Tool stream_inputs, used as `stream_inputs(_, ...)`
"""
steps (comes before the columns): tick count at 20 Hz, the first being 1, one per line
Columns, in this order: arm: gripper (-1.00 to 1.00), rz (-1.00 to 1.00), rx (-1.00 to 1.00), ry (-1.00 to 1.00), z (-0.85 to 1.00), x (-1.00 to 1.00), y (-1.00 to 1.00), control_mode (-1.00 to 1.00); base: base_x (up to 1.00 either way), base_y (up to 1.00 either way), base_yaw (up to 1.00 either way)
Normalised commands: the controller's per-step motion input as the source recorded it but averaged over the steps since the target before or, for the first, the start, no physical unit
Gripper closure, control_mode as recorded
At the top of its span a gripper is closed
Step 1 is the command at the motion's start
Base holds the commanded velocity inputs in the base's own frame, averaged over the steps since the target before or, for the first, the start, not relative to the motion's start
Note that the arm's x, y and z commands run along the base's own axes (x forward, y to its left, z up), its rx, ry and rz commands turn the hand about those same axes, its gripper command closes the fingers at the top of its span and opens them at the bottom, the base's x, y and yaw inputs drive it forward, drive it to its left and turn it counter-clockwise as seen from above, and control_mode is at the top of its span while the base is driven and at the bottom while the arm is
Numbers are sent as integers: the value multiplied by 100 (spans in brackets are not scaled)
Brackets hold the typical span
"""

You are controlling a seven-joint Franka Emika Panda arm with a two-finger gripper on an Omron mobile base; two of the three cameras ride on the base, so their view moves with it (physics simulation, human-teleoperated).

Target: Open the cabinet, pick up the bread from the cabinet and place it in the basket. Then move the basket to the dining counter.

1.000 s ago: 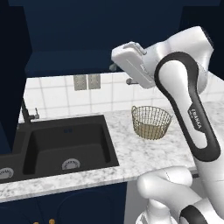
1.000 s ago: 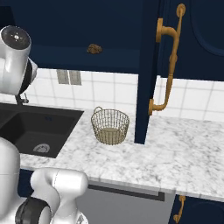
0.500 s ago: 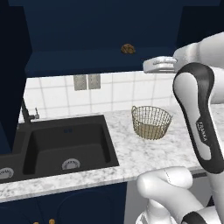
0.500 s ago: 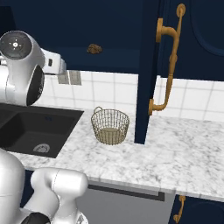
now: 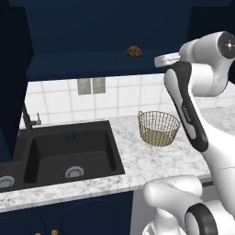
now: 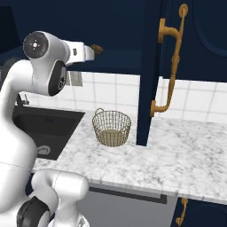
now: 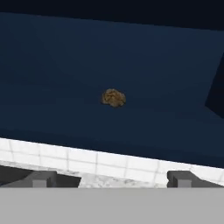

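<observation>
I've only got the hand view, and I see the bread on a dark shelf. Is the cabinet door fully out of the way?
Observer: Yes. In the right base view the cabinet door stands swung out, to the right of the bread.
Operator: Where's the basket?
Observer: The basket stands upright on the counter, right of the sink and below the shelf. Nothing shows inside it.
Operator: Is the tool at the bread yet?
Observer: No. The tool is open, and the left base view shows a clear gap between the hand and the bread.
</observation>
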Motion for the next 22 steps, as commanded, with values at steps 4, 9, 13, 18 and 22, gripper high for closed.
stream_inputs(4,-100,-7,4,0,26,77,-8,-100,0,0,0)
stream_inputs(9,-100,0,7,0,13,63,-3,-100,0,0,0)
stream_inputs(13,-100,0,12,0,-16,42,-3,-100,0,0,0)
stream_inputs(18,-100,0,12,0,-28,43,9,-100,0,0,0)
stream_inputs(22,-100,0,12,0,0,46,2,-100,0,0,0)
